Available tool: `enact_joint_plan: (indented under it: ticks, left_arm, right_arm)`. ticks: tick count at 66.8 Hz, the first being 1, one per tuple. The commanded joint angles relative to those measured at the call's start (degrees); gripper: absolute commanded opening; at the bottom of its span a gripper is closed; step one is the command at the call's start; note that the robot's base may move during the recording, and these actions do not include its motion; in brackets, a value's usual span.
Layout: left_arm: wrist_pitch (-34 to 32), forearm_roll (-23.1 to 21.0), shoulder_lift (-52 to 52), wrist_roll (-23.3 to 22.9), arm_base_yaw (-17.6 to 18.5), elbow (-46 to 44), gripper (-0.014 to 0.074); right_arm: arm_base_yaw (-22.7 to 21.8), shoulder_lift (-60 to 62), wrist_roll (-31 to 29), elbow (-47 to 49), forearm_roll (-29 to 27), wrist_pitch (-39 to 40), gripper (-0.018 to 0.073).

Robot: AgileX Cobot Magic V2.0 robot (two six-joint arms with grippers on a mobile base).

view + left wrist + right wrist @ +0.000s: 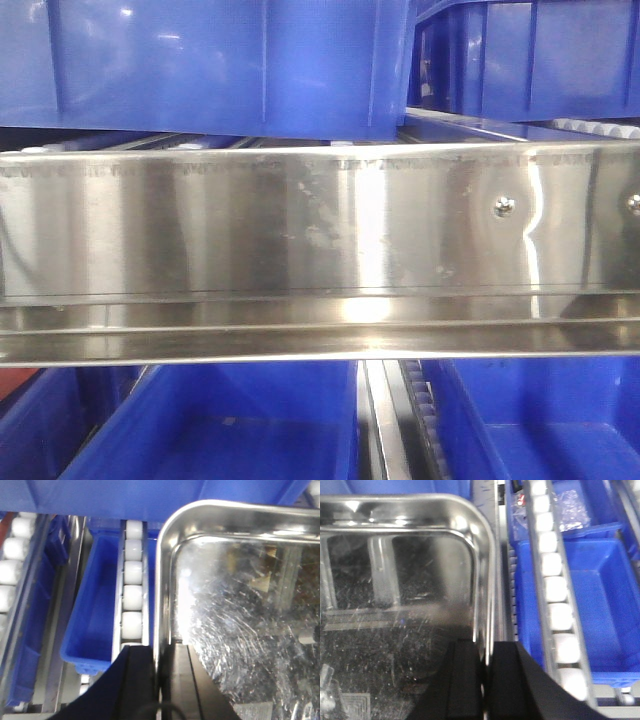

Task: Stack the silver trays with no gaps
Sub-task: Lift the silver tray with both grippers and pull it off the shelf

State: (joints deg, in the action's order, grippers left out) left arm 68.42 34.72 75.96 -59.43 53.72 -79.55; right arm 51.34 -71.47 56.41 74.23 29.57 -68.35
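Tray (240, 630) shiny silver w/ fine scratch marks; bins (95, 605) blue; rollers (133, 585) white; rail (300, 230) brushed silver w/ vertical streaks.

Roller tracks (132, 580) and blue bins (590, 595) flank the silver tray (240, 630) on both sides; shelf rail (300, 230) spans the front.

A steel shelf rail (300, 220) spans left to right between blue bins (200, 60); white rollers (133, 597) run near to far.
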Motion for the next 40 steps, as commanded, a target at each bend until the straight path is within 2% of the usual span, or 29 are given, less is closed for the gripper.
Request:
enact_joint_plan:
  ticks: [1, 15, 40]
  left_arm:
    - [-3.62, -2.56, 0.22, 0.35, 1.0, -0.87, -0.0016]
    - [-3.22, -1.76, 0.22, 0.73, 3.52, -0.87, -0.0016]
    - [-3.22, -1.0, 0.22, 0.73, 3.52, -0.87, -0.0016]
  right_arm:
    - [0.67, 0.23, 0.19, 0.28, -0.71, 6.59, -0.0017]
    - [-0.41, 0.12, 1.11, 0.28, -0.06, 8.34, -0.0017]
    - [-0.51, 0.12, 1.11, 0.28, -0.06, 7.9, -0.0017]
